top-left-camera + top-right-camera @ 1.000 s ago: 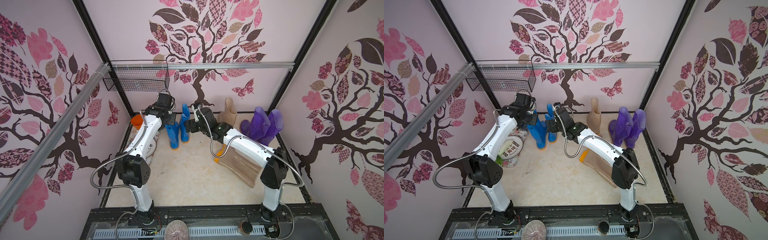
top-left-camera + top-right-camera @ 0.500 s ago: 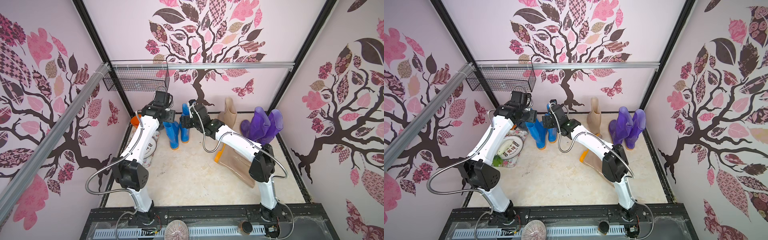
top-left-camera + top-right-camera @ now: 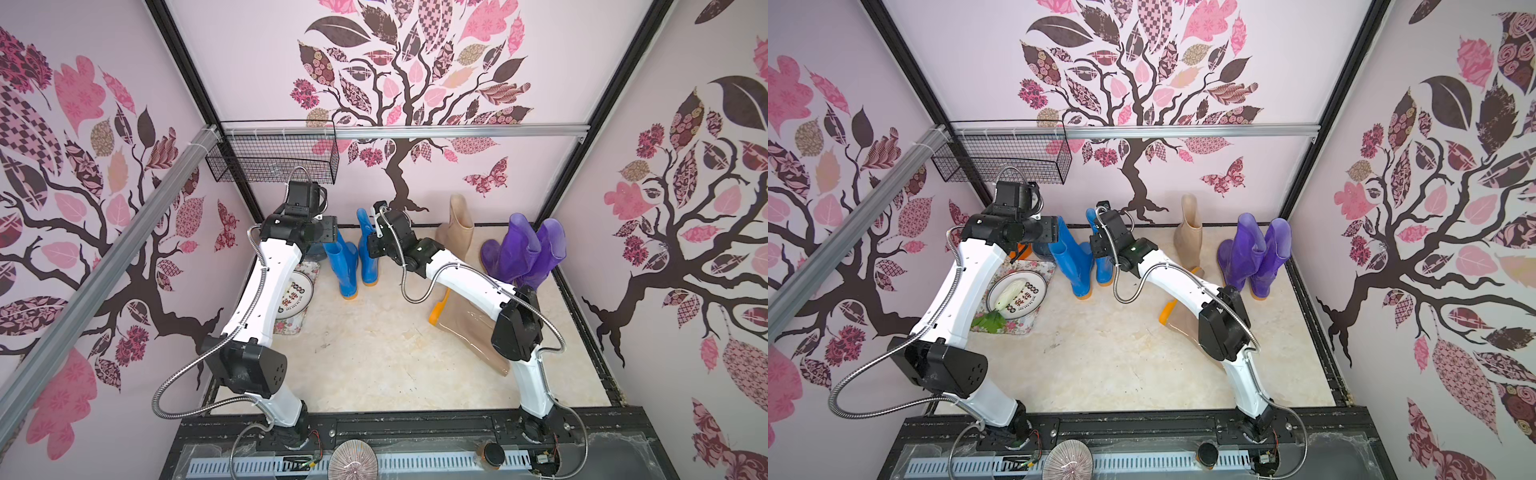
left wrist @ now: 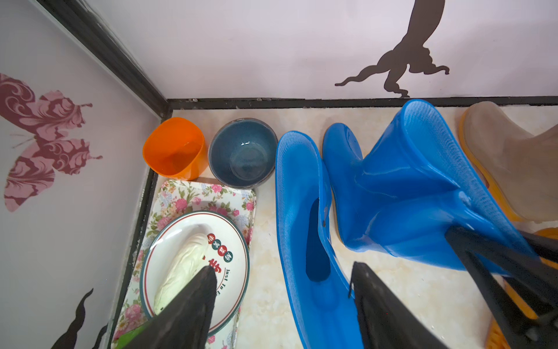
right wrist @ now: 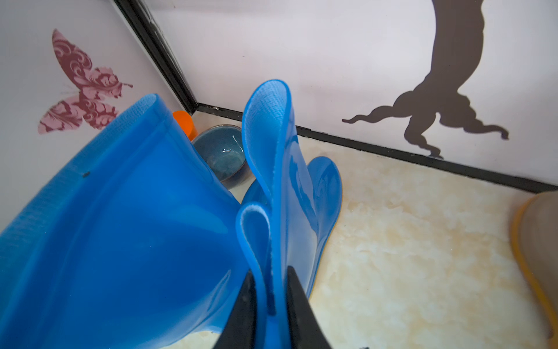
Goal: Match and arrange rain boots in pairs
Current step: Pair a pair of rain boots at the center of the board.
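Note:
Two bright blue rain boots [image 3: 344, 266] [image 3: 369, 259] stand side by side near the back wall. My left gripper [image 4: 282, 287] hangs open over the shaft mouth of one blue boot [image 4: 302, 211], its fingers apart and holding nothing. My right gripper [image 5: 270, 308] is shut on the folded cuff of the other blue boot [image 5: 271, 169]. One beige boot [image 3: 456, 232] stands upright and another [image 3: 469, 332] lies on the floor under my right arm. Two purple boots [image 3: 513, 249] [image 3: 546, 253] stand together at the back right.
An orange cup [image 4: 175, 148] and a grey-blue bowl [image 4: 243, 152] sit in the back left corner. In front of them lies a floral tray [image 4: 196, 193] bearing a plate [image 4: 238, 272] with a cabbage. A wire basket [image 3: 270, 158] hangs on the back wall.
My left gripper has opened and let go of its blue boot. My right gripper has reached to the other blue boot and shut on its cuff.

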Motion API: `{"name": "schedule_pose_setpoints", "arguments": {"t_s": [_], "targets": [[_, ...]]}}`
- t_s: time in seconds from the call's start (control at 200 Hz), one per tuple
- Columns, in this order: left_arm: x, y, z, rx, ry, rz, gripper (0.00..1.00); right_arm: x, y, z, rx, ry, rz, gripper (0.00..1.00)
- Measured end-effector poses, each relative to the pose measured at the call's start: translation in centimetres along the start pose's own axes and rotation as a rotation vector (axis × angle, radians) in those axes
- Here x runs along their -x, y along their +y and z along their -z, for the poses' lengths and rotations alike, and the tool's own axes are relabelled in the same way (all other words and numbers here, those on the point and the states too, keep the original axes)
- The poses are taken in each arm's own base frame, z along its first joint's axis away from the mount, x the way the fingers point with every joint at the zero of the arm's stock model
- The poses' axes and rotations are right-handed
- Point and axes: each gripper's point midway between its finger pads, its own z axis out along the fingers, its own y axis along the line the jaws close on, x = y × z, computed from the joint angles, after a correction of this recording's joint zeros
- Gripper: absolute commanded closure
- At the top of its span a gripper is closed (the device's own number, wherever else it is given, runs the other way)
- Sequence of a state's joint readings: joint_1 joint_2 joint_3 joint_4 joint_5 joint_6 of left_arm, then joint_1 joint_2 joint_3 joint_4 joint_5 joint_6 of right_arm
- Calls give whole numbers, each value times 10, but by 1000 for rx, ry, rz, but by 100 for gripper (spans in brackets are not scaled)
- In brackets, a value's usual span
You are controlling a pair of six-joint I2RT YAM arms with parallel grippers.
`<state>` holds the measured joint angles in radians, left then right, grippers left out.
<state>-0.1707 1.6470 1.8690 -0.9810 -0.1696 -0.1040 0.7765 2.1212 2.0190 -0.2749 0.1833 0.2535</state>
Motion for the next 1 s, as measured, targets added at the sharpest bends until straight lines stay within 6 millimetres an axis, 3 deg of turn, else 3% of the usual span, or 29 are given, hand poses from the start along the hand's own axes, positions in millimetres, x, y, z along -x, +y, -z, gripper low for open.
{"name": "schedule_pose_setpoints", "arguments": {"t_s": [0.18,0.6,1.0], "targets": [[-5,4,-4,-2,18,31,22,-1,2,-1,19,-8,9,100],[-4,8,10,-5,-11,55,22,-5,6,6,72,-10,-1,100],[-13,7,2,-2,13,66,22,-8,15,16,121,26,4,100]]}}
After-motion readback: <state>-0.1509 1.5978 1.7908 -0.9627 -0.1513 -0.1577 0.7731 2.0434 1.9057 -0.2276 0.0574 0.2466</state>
